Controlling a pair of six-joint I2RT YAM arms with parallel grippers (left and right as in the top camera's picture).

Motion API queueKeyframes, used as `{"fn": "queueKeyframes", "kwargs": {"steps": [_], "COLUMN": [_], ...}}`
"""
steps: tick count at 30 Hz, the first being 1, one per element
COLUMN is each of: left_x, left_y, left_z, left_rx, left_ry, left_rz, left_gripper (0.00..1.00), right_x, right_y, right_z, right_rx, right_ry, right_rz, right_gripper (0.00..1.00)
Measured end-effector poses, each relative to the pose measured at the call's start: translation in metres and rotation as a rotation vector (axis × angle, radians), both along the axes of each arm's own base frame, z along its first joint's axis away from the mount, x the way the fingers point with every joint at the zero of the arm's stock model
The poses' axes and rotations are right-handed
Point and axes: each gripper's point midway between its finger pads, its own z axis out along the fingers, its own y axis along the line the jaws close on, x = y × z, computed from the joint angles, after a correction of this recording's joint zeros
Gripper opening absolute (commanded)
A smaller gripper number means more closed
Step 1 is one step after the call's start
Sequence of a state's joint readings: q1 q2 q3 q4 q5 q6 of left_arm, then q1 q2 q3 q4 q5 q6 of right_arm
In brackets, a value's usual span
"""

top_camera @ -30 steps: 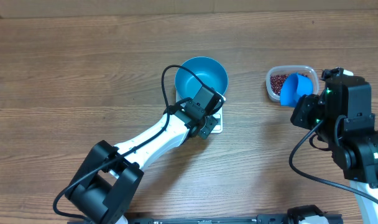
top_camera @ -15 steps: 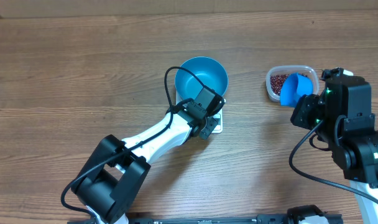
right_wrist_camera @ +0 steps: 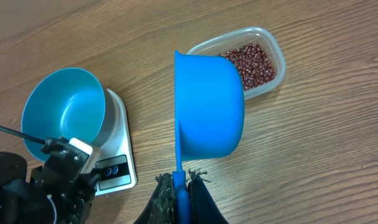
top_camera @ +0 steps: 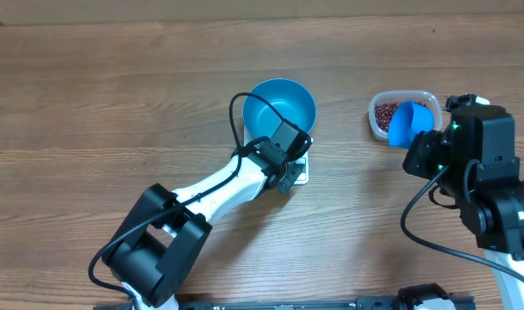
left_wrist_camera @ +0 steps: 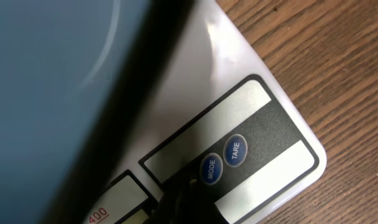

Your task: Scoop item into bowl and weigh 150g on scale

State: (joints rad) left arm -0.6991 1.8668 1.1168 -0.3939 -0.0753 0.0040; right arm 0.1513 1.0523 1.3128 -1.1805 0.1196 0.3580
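Observation:
The empty blue bowl stands on the white scale. My left gripper is shut, its dark tip resting on the scale's button strip just left of the MODE button. The bowl's wall fills the left of that view. My right gripper is shut on the handle of a small blue scoop, held above the table beside the clear tub. The scoop is tipped on its side, so its inside is showing. The red-brown beans lie in the tub.
Bare wooden tabletop lies left of the bowl and between the scale and the tub. The left arm stretches diagonally from the front edge to the scale. The right arm's body fills the right side.
The left arm's lower links have shifted slightly to the right, while its gripper stays at the scale's buttons. The right arm and scoop have not moved.

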Motion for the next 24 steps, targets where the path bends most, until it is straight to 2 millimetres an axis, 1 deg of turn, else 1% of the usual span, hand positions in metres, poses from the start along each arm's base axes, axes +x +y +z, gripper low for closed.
{"fn": "queueKeyframes", "kwargs": {"steps": [24], "left_x": [0.0042], "left_y": [0.0007], "left_z": [0.0013], "left_rx": [0.005], "left_ry": [-0.021], "left_rz": [0.008], "left_gripper": [0.04], "right_x": [-0.0004], "right_y": [-0.0002], "right_z": [-0.0004], "right_rx": [0.0], "right_ry": [0.002], "right_rz": [-0.001], "right_gripper": [0.04]}}
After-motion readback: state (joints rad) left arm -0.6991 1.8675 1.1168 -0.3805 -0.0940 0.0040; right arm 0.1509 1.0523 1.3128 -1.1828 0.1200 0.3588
